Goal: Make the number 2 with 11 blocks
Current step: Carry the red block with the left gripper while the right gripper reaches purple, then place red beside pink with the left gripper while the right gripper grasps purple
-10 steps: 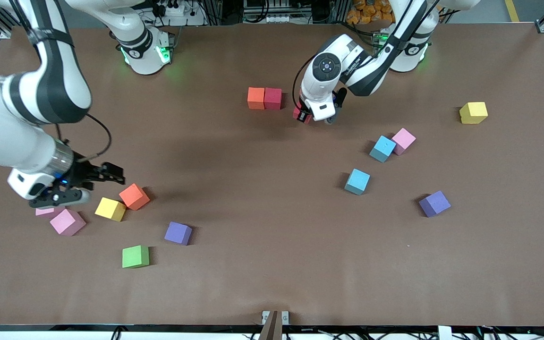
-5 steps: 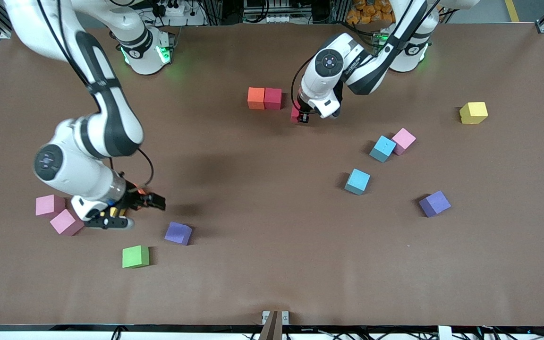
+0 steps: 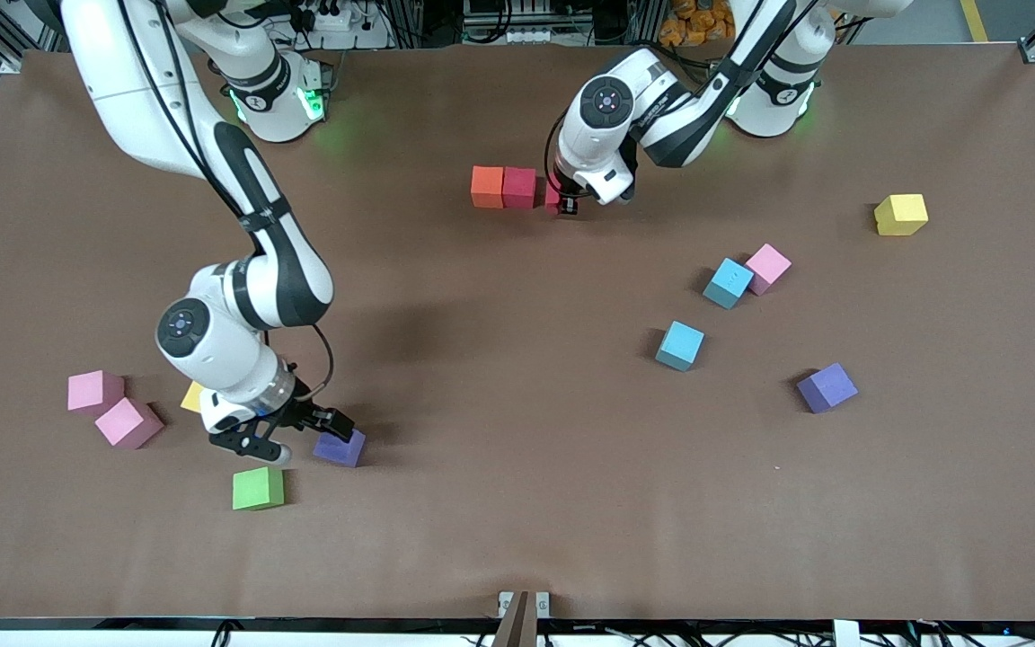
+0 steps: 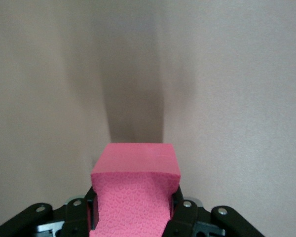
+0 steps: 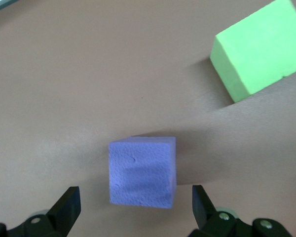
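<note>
My right arm has swung in from the table's end, hiding the orange block and most of a yellow one (image 3: pixel 191 395); right gripper (image 3: pixel 295 433) now hangs wide open over the purple block (image 5: pixel 142 171), green block (image 3: pixel 258 489) nearby. Left gripper (image 3: pixel 564 199), clamping a crimson block (image 4: pixel 135 192), has closed in beside the orange-crimson pair (image 3: pixel 504 187).

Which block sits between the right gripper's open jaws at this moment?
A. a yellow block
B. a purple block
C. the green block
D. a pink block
B: the right wrist view shows the purple block on the table, framed by the right gripper with its jaws open; the green block lies apart from it.
</note>
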Motion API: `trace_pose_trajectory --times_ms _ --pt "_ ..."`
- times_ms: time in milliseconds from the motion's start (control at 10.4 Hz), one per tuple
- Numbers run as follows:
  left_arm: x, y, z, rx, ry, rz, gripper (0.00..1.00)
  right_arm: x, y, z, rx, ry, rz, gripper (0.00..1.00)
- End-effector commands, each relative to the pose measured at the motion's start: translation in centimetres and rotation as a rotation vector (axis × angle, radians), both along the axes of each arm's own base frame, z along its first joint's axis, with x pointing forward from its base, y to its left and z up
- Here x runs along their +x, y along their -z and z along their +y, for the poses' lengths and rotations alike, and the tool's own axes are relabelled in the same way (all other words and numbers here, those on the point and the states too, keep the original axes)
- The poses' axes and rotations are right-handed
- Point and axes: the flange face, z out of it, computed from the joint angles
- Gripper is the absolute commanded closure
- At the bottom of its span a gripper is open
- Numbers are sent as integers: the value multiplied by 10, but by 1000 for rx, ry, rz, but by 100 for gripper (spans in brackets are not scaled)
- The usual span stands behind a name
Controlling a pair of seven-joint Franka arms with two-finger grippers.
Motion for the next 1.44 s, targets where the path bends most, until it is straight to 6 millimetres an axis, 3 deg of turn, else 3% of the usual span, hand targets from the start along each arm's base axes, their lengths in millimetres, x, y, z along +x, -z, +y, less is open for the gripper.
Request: trace_pose_trajectory --times_ms 0,480,769,1249,1345 --pt "3 12 2 -11 -36 10 53 13 7 3 11 39 -27 0" --pt "-6 17 -2 -3 -44 31 52 19 48 4 3 54 -73 0" --pt "-14 16 -7 -8 -28 34 49 13 48 22 22 100 -59 0" --pt "-18 23 -9 -3 -21 51 49 11 51 21 11 81 -54 0" --pt "-20 23 -10 -5 -19 52 49 11 52 21 3 62 -58 5"
